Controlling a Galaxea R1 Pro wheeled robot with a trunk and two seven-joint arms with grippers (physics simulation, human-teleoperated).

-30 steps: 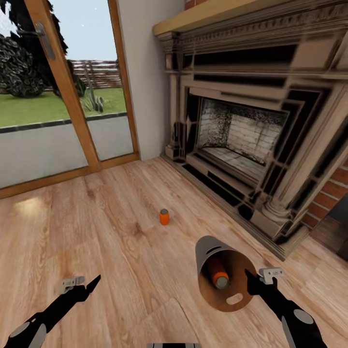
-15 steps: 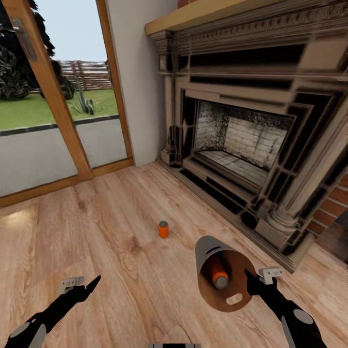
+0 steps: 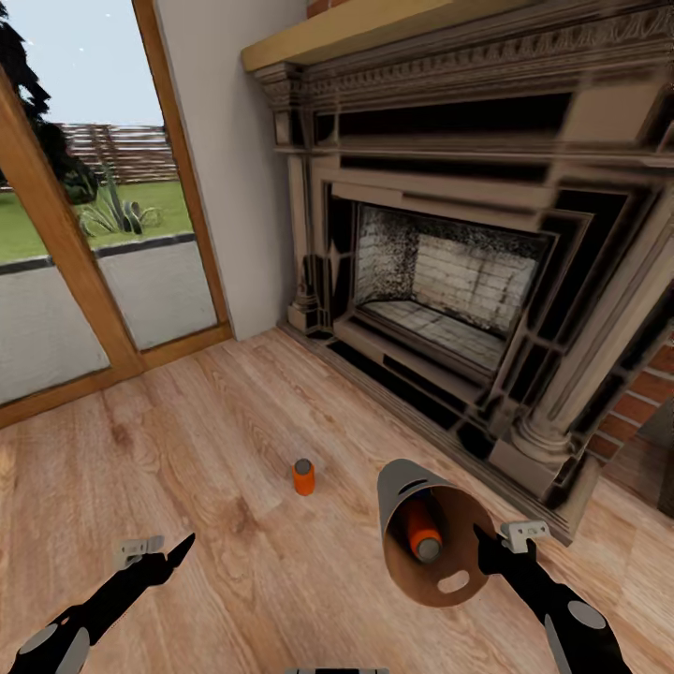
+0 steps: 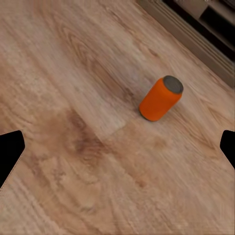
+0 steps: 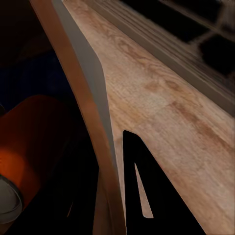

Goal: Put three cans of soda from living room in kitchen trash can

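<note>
In my head view the can (image 3: 423,530) lying in the bin (image 3: 404,484) I hold is partly hidden by the bin's wall, and whether anything lies beneath it I cannot tell; my right gripper (image 3: 485,552) is a dark shape at the rim, its far finger hidden by the wall. My right wrist view is cut off close: one orange can (image 5: 34,142) shows as a blur at the edge, and only one dark finger (image 5: 147,196) is plain. In my left wrist view my fingertips (image 4: 10,152) are cut off at the edges.
</note>
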